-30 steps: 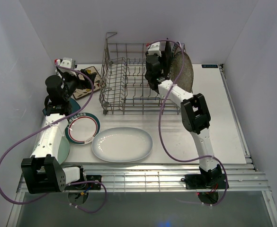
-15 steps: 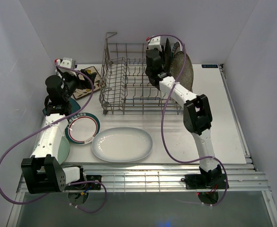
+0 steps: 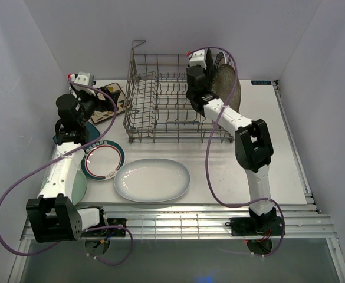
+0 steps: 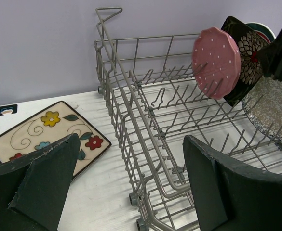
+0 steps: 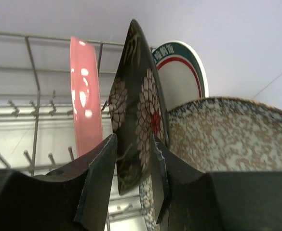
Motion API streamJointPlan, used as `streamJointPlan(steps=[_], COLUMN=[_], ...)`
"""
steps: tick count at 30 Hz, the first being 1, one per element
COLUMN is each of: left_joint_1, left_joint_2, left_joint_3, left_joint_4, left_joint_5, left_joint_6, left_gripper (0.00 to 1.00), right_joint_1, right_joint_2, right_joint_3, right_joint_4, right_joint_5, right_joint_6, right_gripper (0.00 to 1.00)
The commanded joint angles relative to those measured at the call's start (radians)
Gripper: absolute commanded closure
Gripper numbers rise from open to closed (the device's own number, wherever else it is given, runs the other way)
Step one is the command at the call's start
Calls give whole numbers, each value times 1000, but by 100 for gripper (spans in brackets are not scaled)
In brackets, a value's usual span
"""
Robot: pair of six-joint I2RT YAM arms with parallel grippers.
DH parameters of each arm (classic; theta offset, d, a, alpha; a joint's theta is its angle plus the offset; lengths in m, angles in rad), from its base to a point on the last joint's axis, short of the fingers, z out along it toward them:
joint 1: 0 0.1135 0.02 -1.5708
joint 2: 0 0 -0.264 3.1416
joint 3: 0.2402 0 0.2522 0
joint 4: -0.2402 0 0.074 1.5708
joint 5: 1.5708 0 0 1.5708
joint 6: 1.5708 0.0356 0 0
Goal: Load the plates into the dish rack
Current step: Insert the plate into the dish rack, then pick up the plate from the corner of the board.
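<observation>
Plates (image 3: 228, 88) are standing on edge at the far right end of the rack (image 4: 131, 110). The right gripper (image 5: 133, 139) is holding nothing, close to the black flowered plate (image 5: 136, 106), which is sitting just beside the pink plate (image 5: 85, 96). The step is calling for its lower edge to be seated fully down in the rack (upright, not leaning on a neighbour). The left gripper (image 4: 131, 142) is hanging spread wide, holding nothing.

Pink plate (image 4: 215, 61) and black floral plate (image 4: 245, 50) stand in the rack (image 4: 145, 125) (upright).
</observation>
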State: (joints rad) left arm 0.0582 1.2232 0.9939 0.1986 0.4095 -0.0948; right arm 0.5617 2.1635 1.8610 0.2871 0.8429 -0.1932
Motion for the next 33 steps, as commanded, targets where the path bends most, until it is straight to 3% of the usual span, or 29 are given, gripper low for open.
streamJointPlan(steps=[1, 9, 13, 19, 22, 23, 25, 26, 33], left_joint_1=[8, 8, 8, 8, 8, 6, 6, 6, 8], left_joint_2=[-51, -113, -123, -163, -194, -200, -211, -218, -246], left_joint_3=[0, -18, -29, -73, -109, -119, -143, -149, -169], left_joint_4=[-2, -2, -7, -27, -30, -30, -30, -30, -51], left_joint_5=[32, 69, 144, 179, 218, 225, 247, 249, 213], left_joint_6=[-3, -6, -28, -8, 20, 26, 36, 38, 30], left_gripper=[2, 2, 2, 2, 2, 2, 2, 2, 2], right_joint_1=[-3, -3, -2, -3, -3, -3, -2, -3, -2], right_joint_2=[-177, -387, -494, -645, -729, -751, -818, -841, -1031], right_joint_3=[-77, -296, -377, -547, -624, -672, -718, -764, -919], right_joint_4=[66, -49, -135, -189, -175, -175, -169, -158, -149], right_joint_5=[-68, -208, -263, -410, -441, -444, -456, -487, -547], right_joint_6=[66, 184, 262, 340, 369, 383, 414, 423, 491], right_gripper=[60, 58, 52, 30, 13, 2, 4, 10, 10])
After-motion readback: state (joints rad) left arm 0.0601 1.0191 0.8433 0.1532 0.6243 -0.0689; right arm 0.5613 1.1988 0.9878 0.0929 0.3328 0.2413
